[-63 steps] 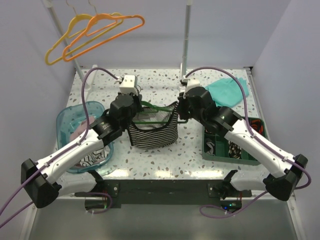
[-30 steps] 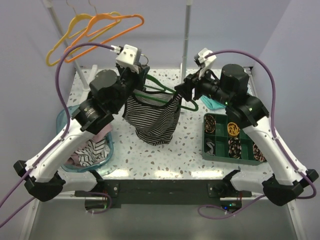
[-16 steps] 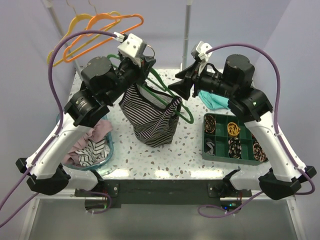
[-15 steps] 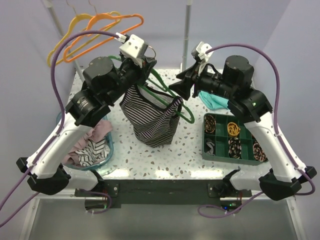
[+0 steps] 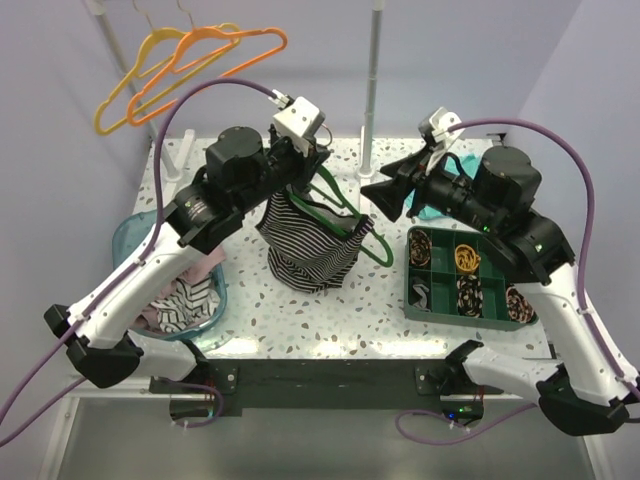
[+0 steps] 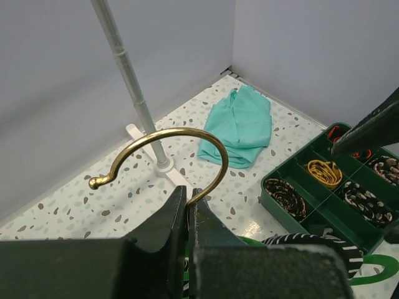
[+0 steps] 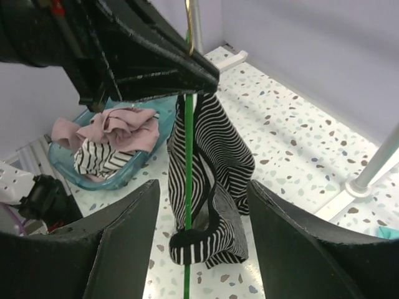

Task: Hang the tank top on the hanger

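The green hanger [image 5: 343, 206] hangs tilted in the air, and my left gripper [image 5: 300, 152] is shut on the neck of its brass hook [image 6: 167, 134]. In the left wrist view the left gripper [image 6: 189, 194] pinches the wire just below the hook's curve. The striped tank top [image 5: 308, 248] droops bunched from the hanger, with a dark-edged strap round the lower end of the green bar [image 7: 187, 187]. My right gripper [image 5: 386, 196] is open just right of the hanger, touching nothing. Seen from the right wrist, the right gripper [image 7: 202, 187] frames the tank top [image 7: 218, 152] from a distance.
Orange hanger [image 5: 215, 55] and yellow hanger [image 5: 120, 100] hang on the rack at back left. A rack pole [image 6: 128, 68] stands behind the hook. A teal cloth [image 6: 240, 124] lies at back right. Green compartment tray [image 5: 415, 290] at right, blue basin [image 5: 125, 235] with pink garment [image 7: 118, 124] at left.
The left arm has carried the hanger and top upward and then to the right. The right gripper has come off the hanger's end, drawn back to the right and opened wider.
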Robot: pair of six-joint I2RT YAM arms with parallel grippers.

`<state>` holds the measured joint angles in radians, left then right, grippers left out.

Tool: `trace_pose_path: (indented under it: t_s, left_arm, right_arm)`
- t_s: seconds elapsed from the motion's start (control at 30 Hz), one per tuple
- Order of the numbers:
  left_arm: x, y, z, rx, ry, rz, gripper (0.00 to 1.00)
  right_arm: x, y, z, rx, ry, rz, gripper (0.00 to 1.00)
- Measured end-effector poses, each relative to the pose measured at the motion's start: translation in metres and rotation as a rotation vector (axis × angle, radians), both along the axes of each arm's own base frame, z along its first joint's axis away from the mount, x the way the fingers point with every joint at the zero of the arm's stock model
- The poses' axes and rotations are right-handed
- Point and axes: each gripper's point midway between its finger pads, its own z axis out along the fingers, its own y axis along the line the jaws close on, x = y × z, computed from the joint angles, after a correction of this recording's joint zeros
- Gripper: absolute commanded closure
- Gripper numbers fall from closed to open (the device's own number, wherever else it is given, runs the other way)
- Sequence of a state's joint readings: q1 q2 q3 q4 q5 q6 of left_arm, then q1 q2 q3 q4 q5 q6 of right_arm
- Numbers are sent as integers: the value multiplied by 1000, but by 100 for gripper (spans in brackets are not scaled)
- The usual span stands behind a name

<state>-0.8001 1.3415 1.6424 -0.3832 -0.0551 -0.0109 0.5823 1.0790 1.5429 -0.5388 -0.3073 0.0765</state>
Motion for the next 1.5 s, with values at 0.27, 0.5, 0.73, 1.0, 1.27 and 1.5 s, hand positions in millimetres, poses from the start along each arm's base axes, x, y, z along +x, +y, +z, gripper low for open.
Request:
trace_pose_path:
  t_s: [0.27, 0.5, 0.73, 1.0, 1.27, 1.5]
  left_arm:
    - [3, -5, 3, -26, -3, 1, 100]
    - [9, -11, -5, -25, 18, 4, 100]
    - [11, -11, -6, -26, 18, 15, 100]
    - [12, -13, -4, -38, 18, 13, 100]
    - [19, -21, -7, -45, 19, 9, 49]
    - [24, -23, 13, -84, -4, 22, 30]
  right_arm:
    - [1, 18, -84, -113, 207, 59, 37]
    - [-9, 30, -108, -190, 243, 71, 37]
    - [-7, 22, -123, -240, 230, -3, 37]
    - [-6, 5, -131, -240, 207, -77, 74]
    - [-5, 7, -125, -199, 203, -91, 100]
    - [-2, 3, -125, -186, 222, -135, 100]
